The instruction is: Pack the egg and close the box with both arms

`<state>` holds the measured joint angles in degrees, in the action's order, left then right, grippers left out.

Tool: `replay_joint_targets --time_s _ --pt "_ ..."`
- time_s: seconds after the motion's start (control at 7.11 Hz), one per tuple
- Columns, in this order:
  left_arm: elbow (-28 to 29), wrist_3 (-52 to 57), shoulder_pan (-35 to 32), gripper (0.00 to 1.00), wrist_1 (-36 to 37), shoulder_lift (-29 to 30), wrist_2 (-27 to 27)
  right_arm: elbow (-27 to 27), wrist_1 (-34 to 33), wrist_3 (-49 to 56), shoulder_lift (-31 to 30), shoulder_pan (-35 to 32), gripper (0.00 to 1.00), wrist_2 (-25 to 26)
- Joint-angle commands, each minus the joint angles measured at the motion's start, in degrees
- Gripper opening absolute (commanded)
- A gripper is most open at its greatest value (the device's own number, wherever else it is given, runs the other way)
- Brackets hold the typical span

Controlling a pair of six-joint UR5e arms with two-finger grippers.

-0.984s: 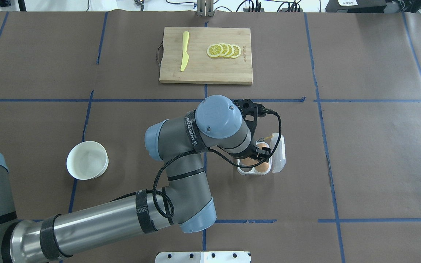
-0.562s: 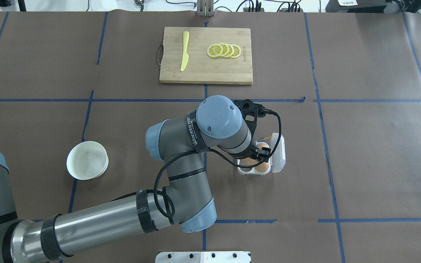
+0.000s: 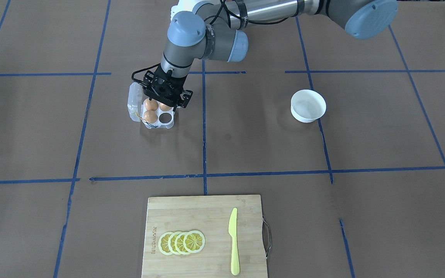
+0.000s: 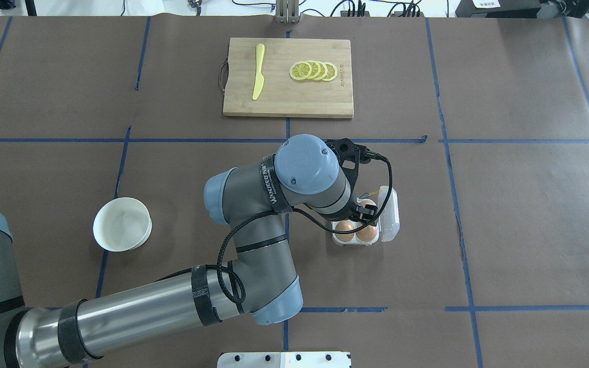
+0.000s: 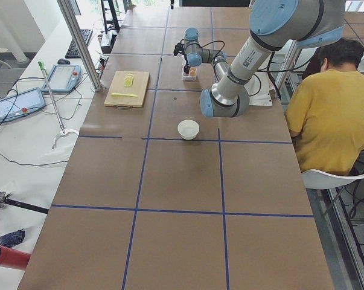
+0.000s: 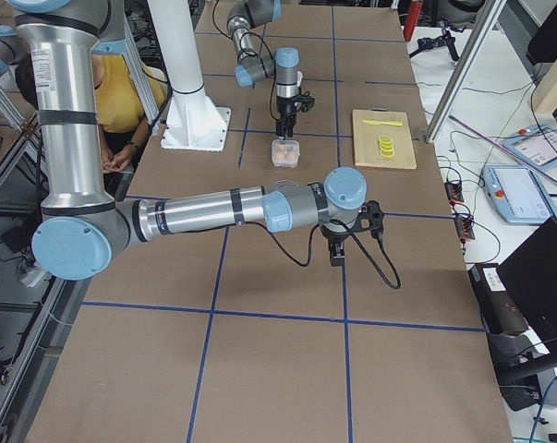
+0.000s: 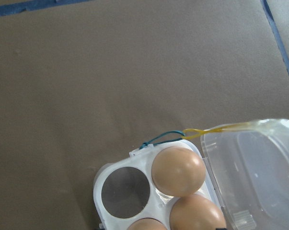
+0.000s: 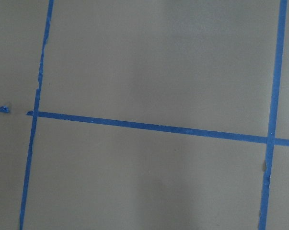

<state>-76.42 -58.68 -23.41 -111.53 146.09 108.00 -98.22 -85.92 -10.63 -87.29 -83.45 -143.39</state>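
Left gripper (image 3: 164, 96) hangs directly over the box (image 4: 355, 242), centre-right in the overhead view. The egg (image 4: 345, 229) sits in the box's lower-left cup there, and only its top edge shows at the bottom of the left wrist view. The fingers are spread, not pinching it, though the wrist blocks them from above. The other two eggs (image 7: 178, 171) fill the cups on the lid side, so three of four cups are filled. The lid (image 7: 252, 172) lies flipped open at right, with the yellow string (image 7: 216, 128) off its top corner. My read is that the step in hand is the release. Confirm the egg is bottomed in its cup, then lift straight up with no sideways drift, since the neighbouring eggs sit close. Watch the cable (image 4: 389, 179), which loops over the lid and could drag it. Right gripper (image 6: 336, 254) shows only in the right-side view, well apart from the box, fingers unreadable, and its wrist camera sees only blue tape (image 8: 149, 127). It needs bringing in before the lid is closed.
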Motion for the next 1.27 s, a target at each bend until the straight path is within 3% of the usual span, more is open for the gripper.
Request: replay_joint_targets --time_s 0.0,0.14,0.42,0.7,0.98,1.12 --pt "-1.2 2.8 -4.5 0.83 0.3 -0.3 0.5 -2.9 0.8 -7.6 -0.1 1.6 1.0 0.1" --pt "-1.9 5.0 -8.0 0.83 0.9 -0.9 3.2 -6.8 1.0 -17.4 0.0 5.6 1.0 0.7" --pt "-11.5 12.7 -15.5 0.83 2.4 -10.7 9.4 -13.3 1.0 -32.2 0.5 15.6 1.0 6.4" --pt "-15.8 20.2 -23.5 0.83 2.9 -17.6 12.5 -15.4 11.1 -48.1 0.8 27.0 1.0 15.1" --pt "-20.3 25.6 -31.0 0.82 2.8 -26.1 12.8 -16.1 14.0 -53.3 1.0 36.7 1.0 21.6" --pt "-20.7 29.5 -36.4 0.82 2.8 -29.1 14.8 -16.4 14.0 -53.8 1.2 38.6 1.0 21.7"
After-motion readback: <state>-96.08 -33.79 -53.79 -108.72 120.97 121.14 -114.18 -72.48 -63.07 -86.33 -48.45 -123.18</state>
